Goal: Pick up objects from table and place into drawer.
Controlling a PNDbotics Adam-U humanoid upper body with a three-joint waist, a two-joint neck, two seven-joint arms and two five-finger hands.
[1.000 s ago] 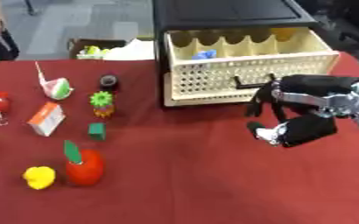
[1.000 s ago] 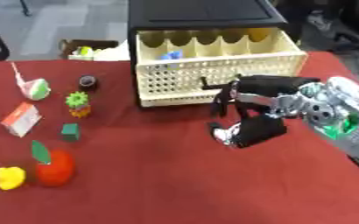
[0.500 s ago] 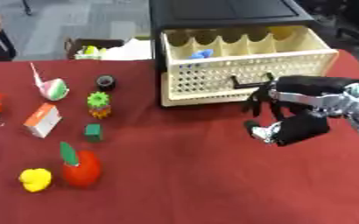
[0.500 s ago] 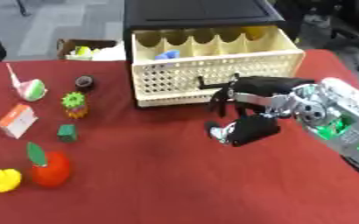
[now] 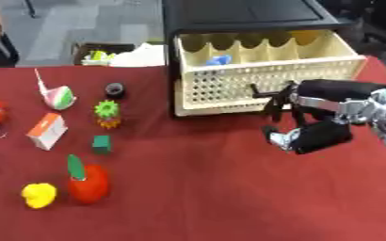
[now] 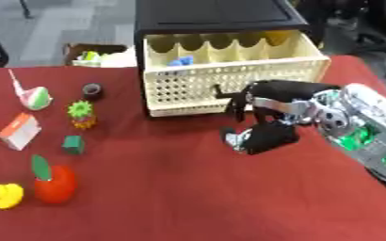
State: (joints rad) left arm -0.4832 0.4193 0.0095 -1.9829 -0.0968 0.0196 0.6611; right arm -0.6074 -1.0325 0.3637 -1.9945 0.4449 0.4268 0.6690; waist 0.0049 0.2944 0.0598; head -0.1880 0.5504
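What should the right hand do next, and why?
Probably reach left across the table toward the toys. The right hand hangs before the open drawer and seems to hold nothing, while the small green block and pineapple toy lie on the red cloth.

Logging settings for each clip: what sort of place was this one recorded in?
Probably an office or lab set up for robot trials: a table under a red cloth with toy items like a red apple, a grey floor behind, and what looks like an office chair base.
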